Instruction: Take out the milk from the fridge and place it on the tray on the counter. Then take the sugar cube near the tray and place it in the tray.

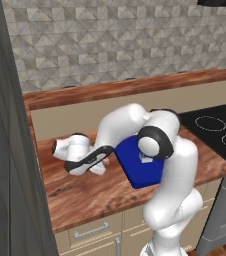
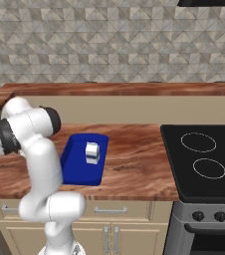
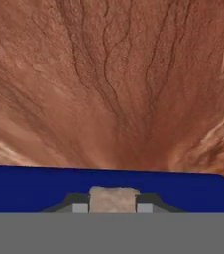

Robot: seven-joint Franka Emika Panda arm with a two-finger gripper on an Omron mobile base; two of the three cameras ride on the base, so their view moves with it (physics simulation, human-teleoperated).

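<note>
my hand clamped on one rough beige sugar cube | one glossy blue tray on wood-grain worktop | one white milk carton inside tray

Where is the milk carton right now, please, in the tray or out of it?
In the tray: the milk stands upright inside the blue tray.

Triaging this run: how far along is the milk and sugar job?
Done: the milk stands upright in the blue tray on the counter. In hand: the hand view shows the sugar cube pinched between the jaws of the gripper, low over the counter beside the tray. Left: lift it over the rim and release it in the tray.
</note>
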